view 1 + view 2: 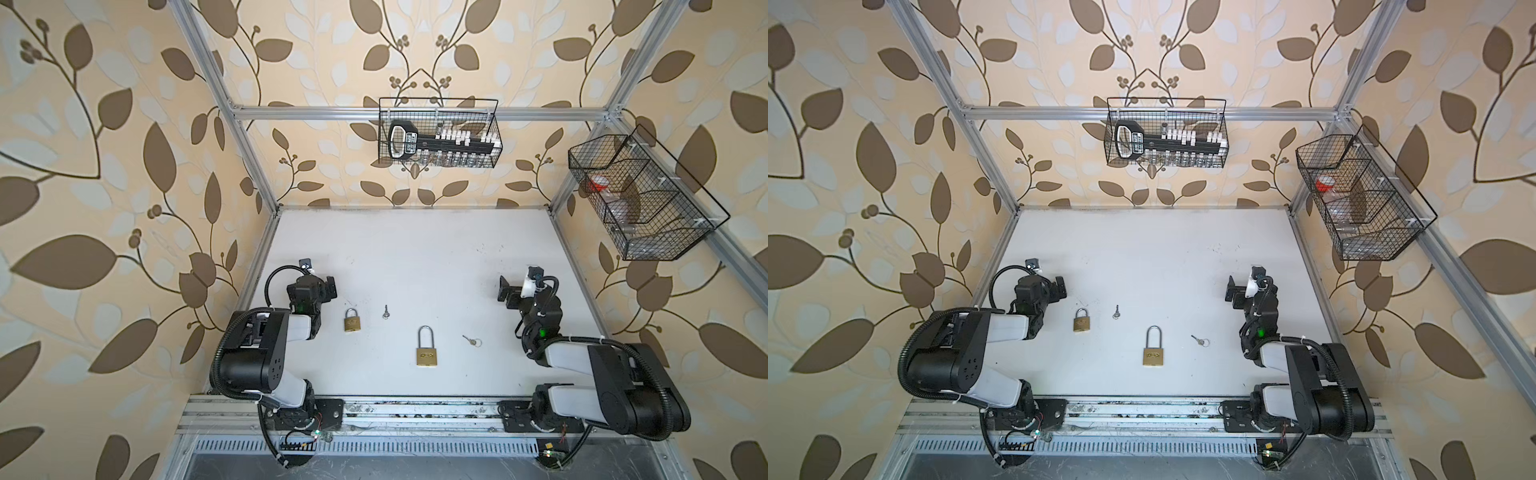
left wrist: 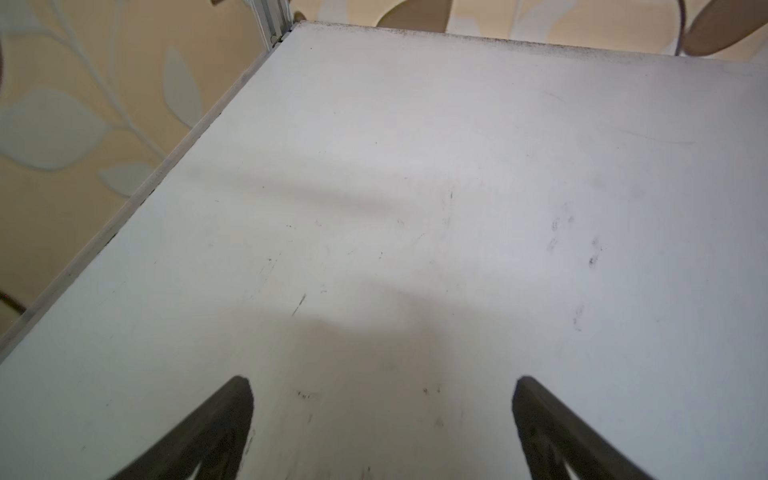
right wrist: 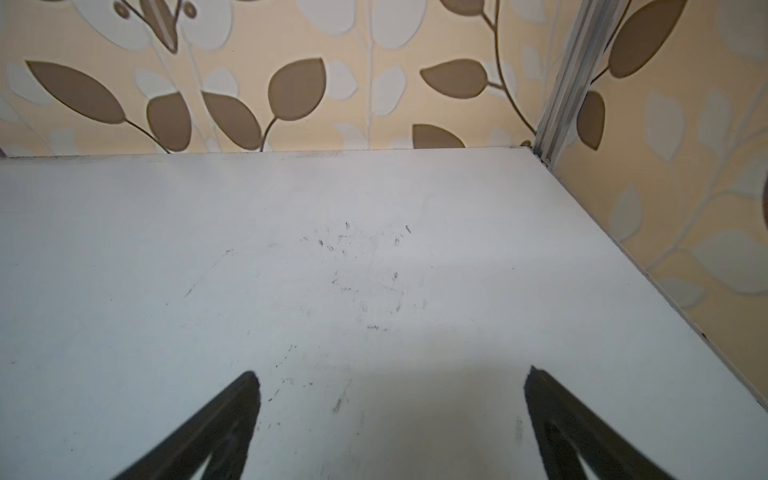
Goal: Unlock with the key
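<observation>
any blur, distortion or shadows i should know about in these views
In both top views: wide-angle perspective splays the frame posts; light even, long-shackle padlock sharp. Left wrist view: left gripper's fingers dark and blurred, soft shadow on the table. Right wrist view: same for the right gripper's fingers.

Nothing here reads clearly from my station. The stamped mark on the brass body of the long-shackle padlock (image 1: 427,355) is too small to make out, as is the one on the small padlock (image 1: 351,322). The label on the black key-shaped holder (image 1: 405,143) in the wire basket (image 1: 384,124) is a blur.
</observation>
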You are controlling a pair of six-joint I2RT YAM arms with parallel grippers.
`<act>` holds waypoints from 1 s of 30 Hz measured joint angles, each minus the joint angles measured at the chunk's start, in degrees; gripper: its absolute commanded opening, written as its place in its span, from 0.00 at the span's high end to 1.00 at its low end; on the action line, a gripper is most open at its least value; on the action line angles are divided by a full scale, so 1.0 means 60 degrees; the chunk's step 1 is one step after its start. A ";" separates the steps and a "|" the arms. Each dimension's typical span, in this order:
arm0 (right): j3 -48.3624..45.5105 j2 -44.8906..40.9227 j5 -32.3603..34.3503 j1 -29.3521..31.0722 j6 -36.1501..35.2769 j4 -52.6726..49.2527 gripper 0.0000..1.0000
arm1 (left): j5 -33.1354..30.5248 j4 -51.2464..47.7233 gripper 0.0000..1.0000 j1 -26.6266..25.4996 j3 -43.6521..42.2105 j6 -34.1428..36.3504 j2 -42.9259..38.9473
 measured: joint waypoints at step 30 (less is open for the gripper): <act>0.0033 0.0051 0.0084 0.0226 -0.0084 -0.0018 0.00 | 0.0000 0.0011 0.01 -0.0011 0.0000 0.0015 0.0000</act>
